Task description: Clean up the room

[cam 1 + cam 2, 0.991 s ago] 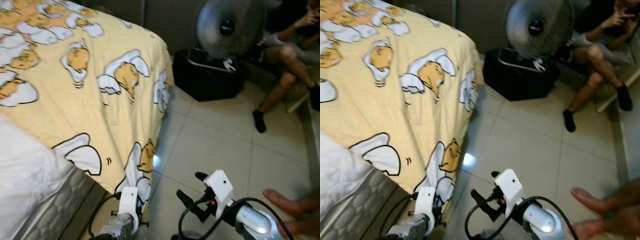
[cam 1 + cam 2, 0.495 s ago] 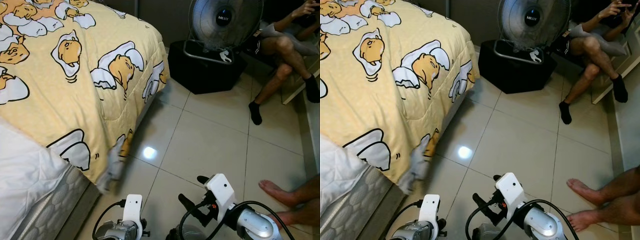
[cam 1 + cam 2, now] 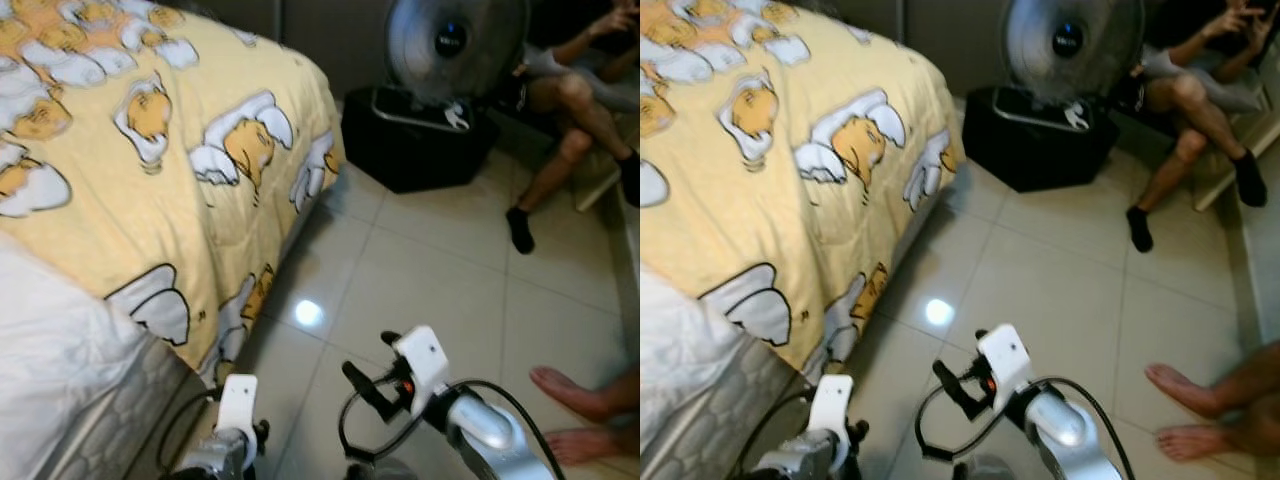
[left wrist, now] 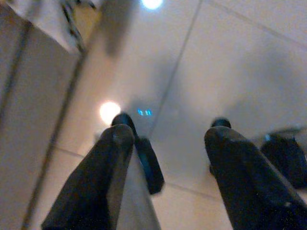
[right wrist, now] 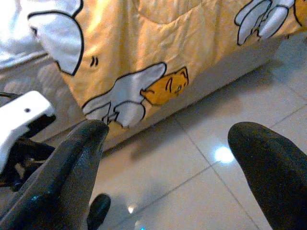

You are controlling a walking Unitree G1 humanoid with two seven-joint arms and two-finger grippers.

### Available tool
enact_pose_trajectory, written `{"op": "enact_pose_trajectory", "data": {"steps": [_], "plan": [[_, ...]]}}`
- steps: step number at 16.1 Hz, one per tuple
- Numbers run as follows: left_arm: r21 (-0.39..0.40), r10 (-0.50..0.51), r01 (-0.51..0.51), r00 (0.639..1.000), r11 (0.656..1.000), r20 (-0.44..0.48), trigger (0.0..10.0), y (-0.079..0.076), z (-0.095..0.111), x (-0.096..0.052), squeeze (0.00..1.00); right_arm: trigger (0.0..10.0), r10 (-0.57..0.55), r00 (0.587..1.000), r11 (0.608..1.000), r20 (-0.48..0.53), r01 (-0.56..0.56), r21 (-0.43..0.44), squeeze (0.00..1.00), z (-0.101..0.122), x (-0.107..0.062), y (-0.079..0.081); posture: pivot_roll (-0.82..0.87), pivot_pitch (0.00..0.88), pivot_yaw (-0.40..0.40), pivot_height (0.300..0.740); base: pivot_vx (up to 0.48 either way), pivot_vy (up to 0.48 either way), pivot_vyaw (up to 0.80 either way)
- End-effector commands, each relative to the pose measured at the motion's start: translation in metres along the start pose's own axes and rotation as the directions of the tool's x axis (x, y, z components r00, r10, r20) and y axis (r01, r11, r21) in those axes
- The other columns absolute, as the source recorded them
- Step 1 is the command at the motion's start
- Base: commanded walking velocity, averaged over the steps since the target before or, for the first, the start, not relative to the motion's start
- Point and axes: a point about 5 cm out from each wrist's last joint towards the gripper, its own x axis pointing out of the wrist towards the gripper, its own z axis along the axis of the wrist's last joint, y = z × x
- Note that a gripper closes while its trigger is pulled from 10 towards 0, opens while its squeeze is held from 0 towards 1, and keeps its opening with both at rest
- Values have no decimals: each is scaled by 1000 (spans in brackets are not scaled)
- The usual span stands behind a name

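A yellow blanket (image 3: 150, 190) printed with egg-yolk figures covers the bed and hangs over its side, its lower corner (image 3: 240, 320) reaching toward the tiled floor (image 3: 430, 270). My left gripper (image 4: 170, 139) is low beside the bed, open, with just tile between its fingers. Open too, my right gripper (image 3: 370, 365) hovers over the floor and faces the hanging blanket (image 5: 158, 48), holding nothing. The left arm's white wrist (image 5: 24, 115) lies close by it.
The white mattress side (image 3: 50, 340) shows under the blanket. A standing fan (image 3: 455, 40) sits on a black box (image 3: 410, 145) at the back. A person (image 3: 570, 100) sits at the far right. Bare feet (image 3: 580, 410) stand close on my right.
The blanket's hanging corner, close by my left gripper a second ago, swung back and now hangs against the bed side. The camera has shifted. Both grippers stay low and open.
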Motion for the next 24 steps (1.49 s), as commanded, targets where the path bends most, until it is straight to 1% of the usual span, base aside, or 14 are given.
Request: {"op": "enact_pose_trajectory", "data": {"steps": [1,2,3,4,5,6,8,9,12,16,20,22,23,24], "plan": [[7,-11,11,999,1000,52,10000,-2,11,0,1000,10000,-38,999,999,-8,38,-37,1000,-3,1,-7,-141,0,-47,698,0,0,0],[0,-3,3,996,1000,87,10000,0,18,0,922,10000,-49,999,998,-5,48,-49,1000,-3,3,-10,-140,0,-43,698,0,0,0],[13,1,-3,984,1000,177,10000,4,35,-1,0,10000,-75,997,996,10,75,-47,0,-1,6,-15,-137,0,-28,698,0,0,0],[31,16,-32,901,999,434,10000,16,81,-11,0,10000,-160,985,985,58,163,-48,0,7,13,-32,-132,0,-14,698,0,0,0],[31,16,-32,901,999,434,10000,16,81,-11,0,10000,-160,985,985,58,163,-48,0,7,13,-32,-132,0,-14,698,0,0,0],[-5,57,-65,831,998,553,10000,29,105,-21,0,10000,-213,972,976,100,217,-32,0,15,17,-41,-108,0,1,698,0,0,0],[-88,65,-7,737,996,673,10000,39,126,-35,0,10000,-236,963,969,132,243,-39,0,21,19,-45,-96,0,3,698,0,0,0],[-143,114,-7,640,990,760,10000,49,143,-55,1000,10000,-267,946,958,184,281,-56,0,34,21,-49,-79,0,3,698,0,0,0],[-253,254,-73,518,965,817,10000,62,152,-89,1000,10000,-326,886,930,329,363,-57,0,71,19,-59,-86,0,9,698,0,0,0],[-363,408,-186,424,913,809,10000,68,158,-120,1000,10000,-374,820,914,433,406,21,0,99,19,-68,-78,0,-12,698,0,0,0],[-384,455,-244,453,891,767,10000,65,158,-119,1000,10000,-339,856,939,389,330,94,0,91,28,-67,-72,0,-17,698,0,0,0],[-354,445,-271,523,895,727,10000,66,160,-112,1000,10000,-349,872,937,342,328,119,4,85,34,-74,-52,0,-22,698,0,0,678],[-348,427,-246,531,904,732,10000,65,162,-113,0,10000,-346,874,938,342,323,124,16,86,35,-75,-50,0,-21,698,0,0,631],[-343,422,-247,528,907,737,10000,65,163,-114,0,10000,-344,875,939,340,322,120,16,85,36,-75,-49,0,-20,698,0,0,619]]}}
